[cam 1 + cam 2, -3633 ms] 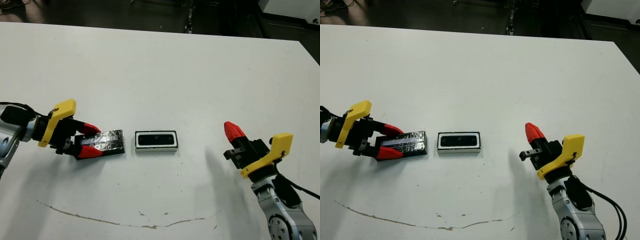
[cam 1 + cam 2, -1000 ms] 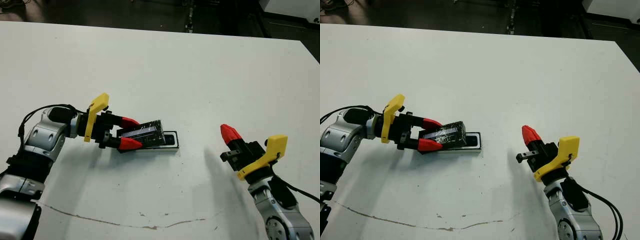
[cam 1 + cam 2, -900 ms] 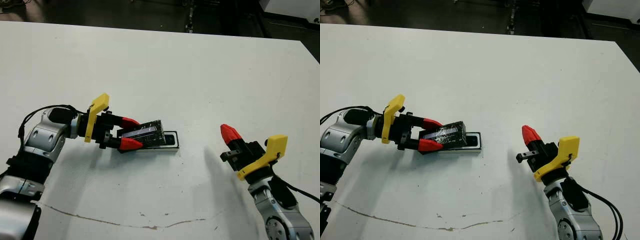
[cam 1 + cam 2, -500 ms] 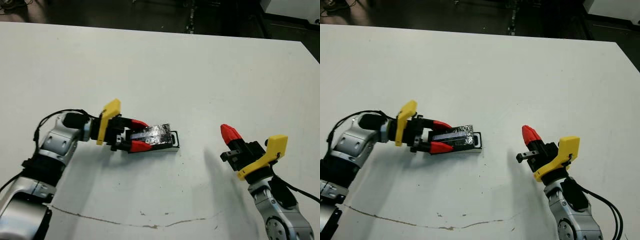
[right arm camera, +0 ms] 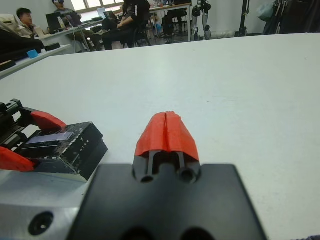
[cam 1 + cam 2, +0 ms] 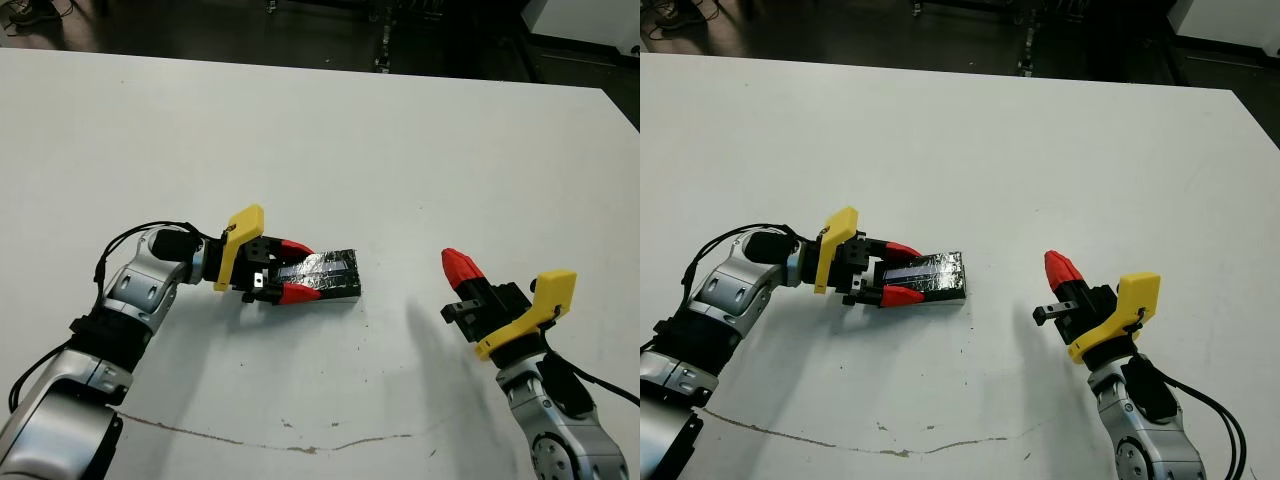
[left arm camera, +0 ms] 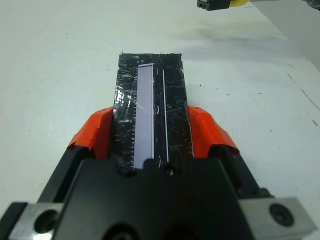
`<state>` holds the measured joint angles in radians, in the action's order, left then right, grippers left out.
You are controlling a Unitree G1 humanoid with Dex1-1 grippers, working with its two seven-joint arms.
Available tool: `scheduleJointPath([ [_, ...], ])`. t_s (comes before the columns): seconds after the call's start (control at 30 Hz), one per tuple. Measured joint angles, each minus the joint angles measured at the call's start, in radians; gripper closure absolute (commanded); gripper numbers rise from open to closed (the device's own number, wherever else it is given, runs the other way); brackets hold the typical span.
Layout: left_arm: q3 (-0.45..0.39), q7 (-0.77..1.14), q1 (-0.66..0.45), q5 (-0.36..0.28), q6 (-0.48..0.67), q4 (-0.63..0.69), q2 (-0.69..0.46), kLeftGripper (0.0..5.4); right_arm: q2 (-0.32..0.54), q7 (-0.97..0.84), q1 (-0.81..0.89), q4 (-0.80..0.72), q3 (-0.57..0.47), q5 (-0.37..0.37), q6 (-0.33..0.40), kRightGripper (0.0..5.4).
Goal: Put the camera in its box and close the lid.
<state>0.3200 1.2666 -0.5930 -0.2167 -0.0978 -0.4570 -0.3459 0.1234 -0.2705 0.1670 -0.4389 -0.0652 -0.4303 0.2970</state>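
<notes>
The black glossy lid [image 6: 335, 270] lies flat at the middle of the table, its pale strip [image 7: 146, 110] running along its length. My left gripper [image 6: 300, 270] is shut on the lid, one red finger [image 7: 97, 127] on each long side. The camera is hidden beneath the lid, and the box's pale side shows below it. From the right wrist the lid [image 5: 70, 142] reads as a low black block. My right gripper [image 6: 460, 266] hovers to the right of the lid, well apart from it, shut with nothing in it, its red tips [image 5: 166, 127] pressed together.
A thin brown curved mark [image 6: 250, 440] runs along the white table near its front edge. Dark floor lies beyond the far edge [image 6: 300, 55]. In the right wrist view, people sit at desks [image 5: 125, 17] beyond the table.
My left gripper has carried the lid rightward from beside the box and lowered it over the box, covering the box and the camera. The right arm has stayed in place.
</notes>
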Motion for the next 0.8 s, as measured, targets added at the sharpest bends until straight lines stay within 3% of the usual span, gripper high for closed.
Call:
scheduleJointPath([
  [0.3, 0.032, 0.024, -0.059, 0.014, -0.005, -0.065, 0.027, 2.25, 0.000, 0.002, 0.001, 0.000, 0.001, -0.006, 0.000, 5.40],
  [0.57, 0.109, 0.027, -0.140, 0.108, -0.063, -0.102, 0.046, 2.25, 0.000, 0.007, 0.002, -0.001, 0.001, -0.005, 0.000, 5.40],
  [0.8, 0.134, 0.027, -0.162, 0.133, -0.089, -0.111, 0.048, 2.25, 0.001, 0.007, 0.002, -0.002, 0.001, -0.005, 0.000, 5.40],
])
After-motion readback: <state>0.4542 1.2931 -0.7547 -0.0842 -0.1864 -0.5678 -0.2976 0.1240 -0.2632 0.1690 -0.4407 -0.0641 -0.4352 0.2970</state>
